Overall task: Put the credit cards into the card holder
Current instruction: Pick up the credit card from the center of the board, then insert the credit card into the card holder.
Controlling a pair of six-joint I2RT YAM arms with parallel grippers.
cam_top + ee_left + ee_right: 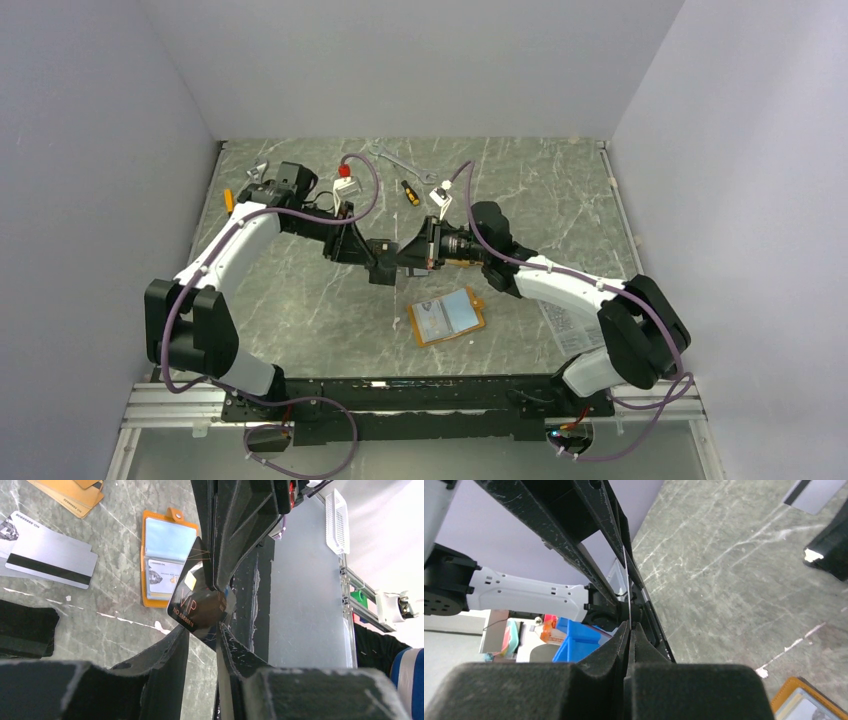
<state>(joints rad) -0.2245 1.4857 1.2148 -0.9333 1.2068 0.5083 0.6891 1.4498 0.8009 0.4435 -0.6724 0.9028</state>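
1. The right claw (pixel 630 626) was closed flat on one edge of a black card (pixel 197 602) and held it clear of the table (pixel 300 300).
2. The left claw (pixel 204 630) stood narrow, with one finger on each side of the card's opposite corner. Whether those fingers pressed the card could not be told.
3. The two claws met tip to tip above the middle of the table.
4. The card holder (pixel 156 517) lay open and flat on the table, just on the near side of the claws and touching neither.
5. Silver cards (pixel 50 560) with a black stripe and a stack of orange-tan cards (pixel 67 495) lay on the table beside the holder, apart from it.
6. The black card read "VIP", with "NO" and a row of digits, mostly eights, beneath.
7. One pale card read "NO" and a row of eights. The print on the card inside the holder was too small to read.
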